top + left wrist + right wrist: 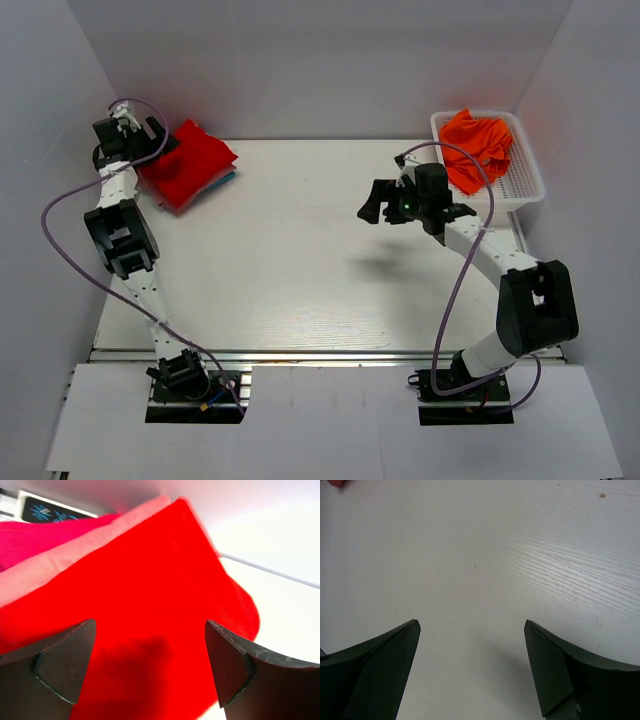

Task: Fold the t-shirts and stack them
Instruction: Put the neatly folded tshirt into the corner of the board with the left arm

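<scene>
White mesh basket (527,180) holding crumpled orange t-shirts (478,148). Left of basket, right hand (471,622) apart, empty, above counter (300,260). Far left of basket, left hand (150,622) apart over folded red t-shirt (190,160).

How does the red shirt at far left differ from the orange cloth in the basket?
Shape: the bright red cloth t-shirt is folded flat, while the vivid orange cloth heap is crumpled.
Place: the red t-shirt tops a stack on the white table, far left. The orange heap sits in the white plastic mesh basket, far right.
Shared: both are plain soft cloth at the table's far edge.
</scene>
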You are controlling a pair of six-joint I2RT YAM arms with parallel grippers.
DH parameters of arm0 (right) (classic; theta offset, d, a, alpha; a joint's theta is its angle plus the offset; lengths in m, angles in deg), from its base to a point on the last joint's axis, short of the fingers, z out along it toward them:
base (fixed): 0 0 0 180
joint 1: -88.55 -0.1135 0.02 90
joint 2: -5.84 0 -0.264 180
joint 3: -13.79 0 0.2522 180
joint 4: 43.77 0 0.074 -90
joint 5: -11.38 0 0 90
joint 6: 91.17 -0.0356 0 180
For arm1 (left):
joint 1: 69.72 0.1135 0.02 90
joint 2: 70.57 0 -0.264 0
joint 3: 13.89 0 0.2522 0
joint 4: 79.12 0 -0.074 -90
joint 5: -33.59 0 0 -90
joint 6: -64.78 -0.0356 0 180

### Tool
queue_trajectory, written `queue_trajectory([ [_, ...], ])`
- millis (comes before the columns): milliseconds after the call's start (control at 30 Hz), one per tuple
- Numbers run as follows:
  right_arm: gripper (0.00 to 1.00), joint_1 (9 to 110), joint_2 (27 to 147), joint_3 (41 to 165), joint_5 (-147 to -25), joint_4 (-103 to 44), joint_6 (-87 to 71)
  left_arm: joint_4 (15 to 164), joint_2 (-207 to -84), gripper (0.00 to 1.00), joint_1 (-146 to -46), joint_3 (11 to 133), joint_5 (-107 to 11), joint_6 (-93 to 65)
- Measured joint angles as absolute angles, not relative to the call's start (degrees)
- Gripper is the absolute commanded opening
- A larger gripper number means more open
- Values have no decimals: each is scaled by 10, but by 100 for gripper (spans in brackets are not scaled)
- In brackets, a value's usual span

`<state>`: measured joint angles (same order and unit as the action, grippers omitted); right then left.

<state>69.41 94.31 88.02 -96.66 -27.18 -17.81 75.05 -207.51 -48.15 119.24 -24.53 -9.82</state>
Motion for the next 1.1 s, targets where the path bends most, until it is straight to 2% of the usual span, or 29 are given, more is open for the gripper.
queue_trajectory([
  [200,90,694,882,835,-976,-300,-179,760,-1895,100,-497,1077,-313,-90],
  [400,90,694,829,771,-982,-328,-188,768,-1738,100,-531,1063,-313,-94],
  [600,90,694,767,704,-941,-350,-209,835,-1553,100,-681,779,-356,-91],
  [833,90,694,694,566,-931,-422,-247,867,-1543,100,-851,562,-409,-95],
  [1000,90,694,677,532,-931,-432,-248,849,-1529,100,-907,480,-472,-119],
  [1100,90,694,669,530,-933,-458,-245,835,-1460,100,-918,435,-524,-132],
])
